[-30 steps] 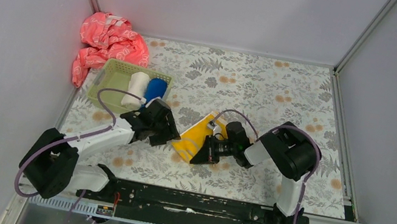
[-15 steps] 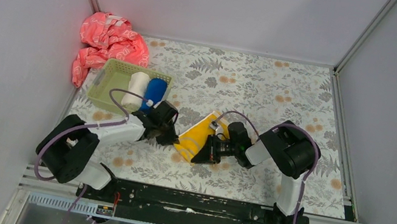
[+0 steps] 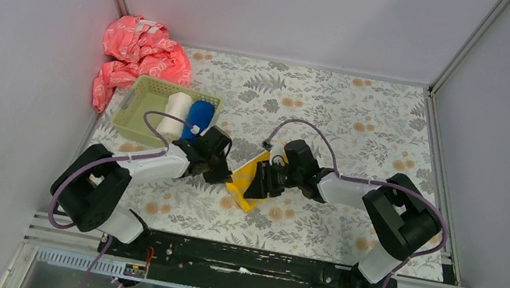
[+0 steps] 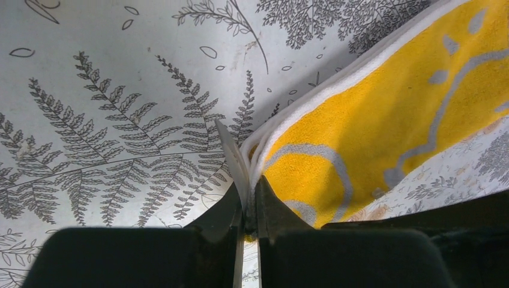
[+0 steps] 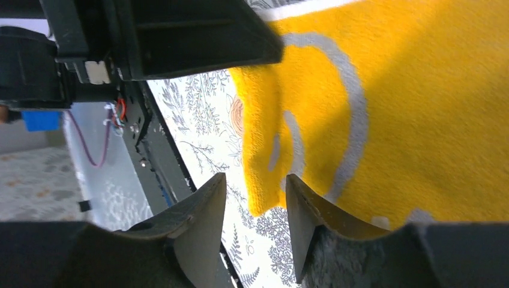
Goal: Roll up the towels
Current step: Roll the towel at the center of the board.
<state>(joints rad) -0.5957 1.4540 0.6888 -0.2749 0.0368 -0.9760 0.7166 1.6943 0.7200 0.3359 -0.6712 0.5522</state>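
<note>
At the middle of the bench [image 3: 337, 111] the yellow towel [image 3: 246, 178] lies with the left gripper [image 4: 246, 198] pinched shut on its edge and the right gripper [image 5: 255, 186] half open over another corner, holding nothing; rolling seems about to begin, so next the right one must take hold too.

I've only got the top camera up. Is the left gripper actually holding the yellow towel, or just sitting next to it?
Observer: Holding it. In the left wrist view the left gripper is shut on the yellow towel, pinching its white-trimmed edge.
Operator: And the right one?
Observer: The right gripper is open in its wrist view. The towel's corner shows through the gap between its fingers and is not clamped.
Operator: Is the towel plain yellow?
Observer: No, both wrist views show grey curved lines across the yellow.
</note>
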